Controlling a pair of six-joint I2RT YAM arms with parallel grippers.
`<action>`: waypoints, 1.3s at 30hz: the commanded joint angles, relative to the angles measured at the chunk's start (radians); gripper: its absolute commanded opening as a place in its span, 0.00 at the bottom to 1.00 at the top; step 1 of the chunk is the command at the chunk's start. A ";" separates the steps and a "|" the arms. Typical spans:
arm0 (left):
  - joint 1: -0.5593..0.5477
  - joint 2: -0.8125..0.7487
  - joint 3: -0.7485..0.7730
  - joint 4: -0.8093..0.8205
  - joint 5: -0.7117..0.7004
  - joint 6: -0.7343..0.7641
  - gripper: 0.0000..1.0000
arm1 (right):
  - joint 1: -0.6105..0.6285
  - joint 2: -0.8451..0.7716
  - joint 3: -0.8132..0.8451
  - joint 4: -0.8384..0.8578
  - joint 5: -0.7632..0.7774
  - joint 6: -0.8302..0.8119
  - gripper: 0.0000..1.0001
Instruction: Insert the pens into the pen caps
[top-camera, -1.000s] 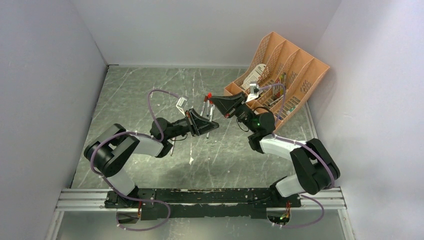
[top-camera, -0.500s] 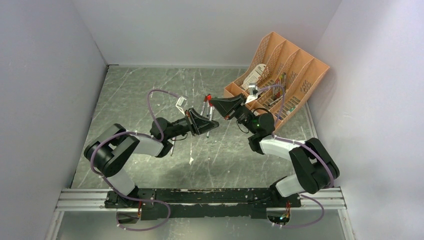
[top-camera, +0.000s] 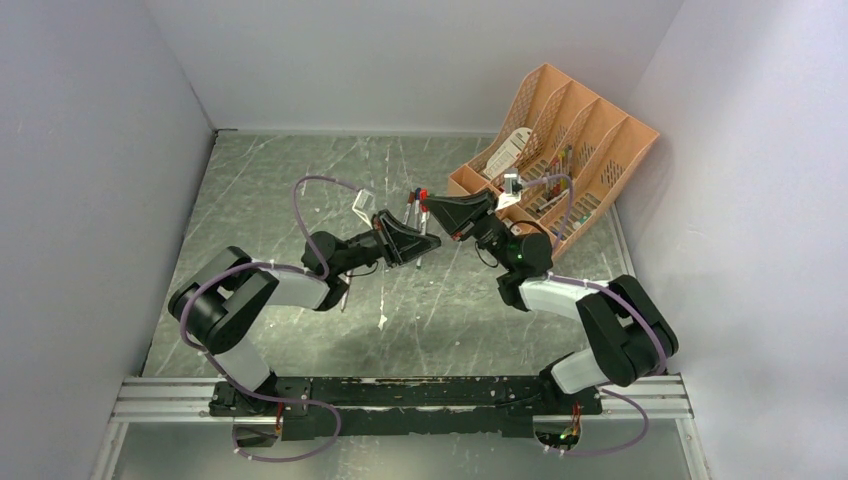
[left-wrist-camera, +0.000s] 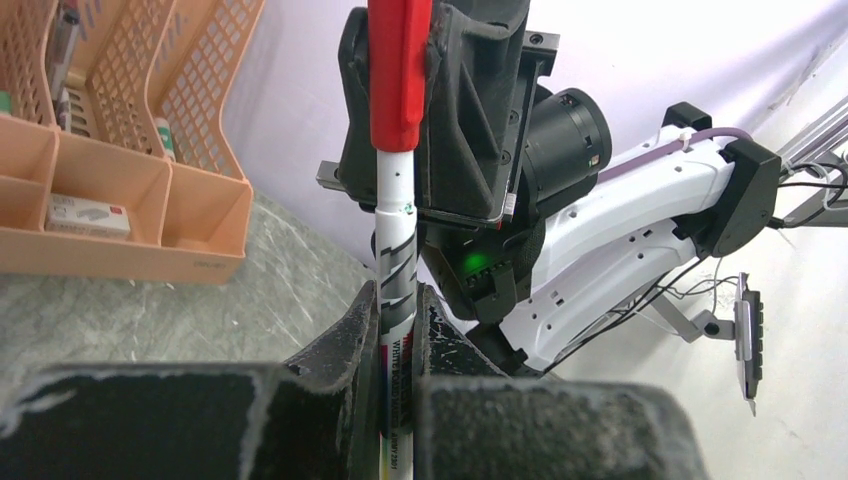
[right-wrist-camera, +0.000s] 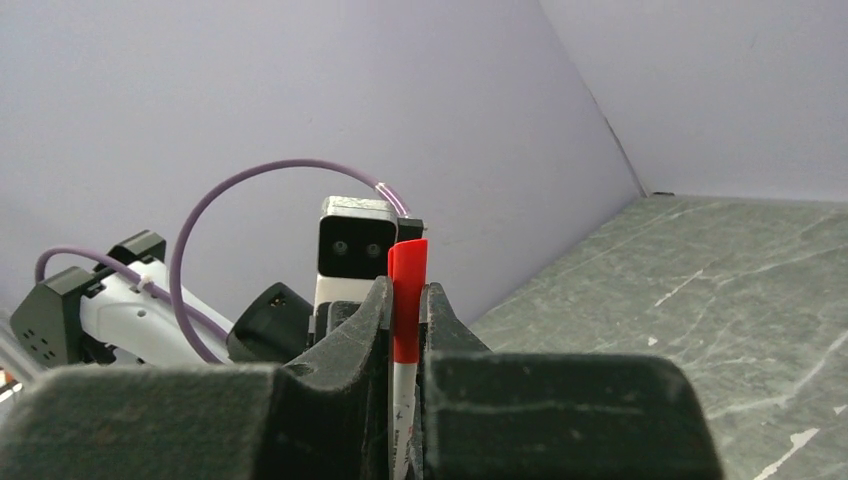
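Grey-green marbled surface (top-camera: 280, 180), lilac walls (top-camera: 400, 60) all round, and an orange slotted plastic organiser (top-camera: 600, 140) leaning in the far corner. Both arms meet in mid-air just left of that organiser, on its near side.

So the left hand (left-wrist-camera: 395, 320) is clamped on the lower part of a thin white marker pen with grey chevron print (left-wrist-camera: 394, 240), tip end aimed at the other arm, presumably so the barrel is braced for a push. The right hand (right-wrist-camera: 405, 300) is pinched tight on a stubby red plastic cap (left-wrist-camera: 400, 70), lined up dead on the pen's axis.

From the left wrist view the cap looks like it's sitting over the tip, with the barrel coming straight out of its mouth. Can't tell if it's clicked home though.

My guess is this is the pressing-together step. Gripping each piece close to the joint should keep them from skewing. Any tilt and the cap could jam or pop out sideways.
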 joint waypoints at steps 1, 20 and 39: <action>-0.005 -0.042 0.069 0.300 -0.026 0.054 0.07 | -0.011 0.029 -0.024 0.042 -0.059 0.021 0.00; 0.016 -0.003 0.219 0.248 0.251 0.069 0.07 | -0.103 0.040 -0.037 0.252 -0.215 0.146 0.35; 0.045 0.087 0.293 0.160 0.445 0.093 0.07 | -0.134 -0.327 -0.006 -0.337 -0.267 -0.240 0.64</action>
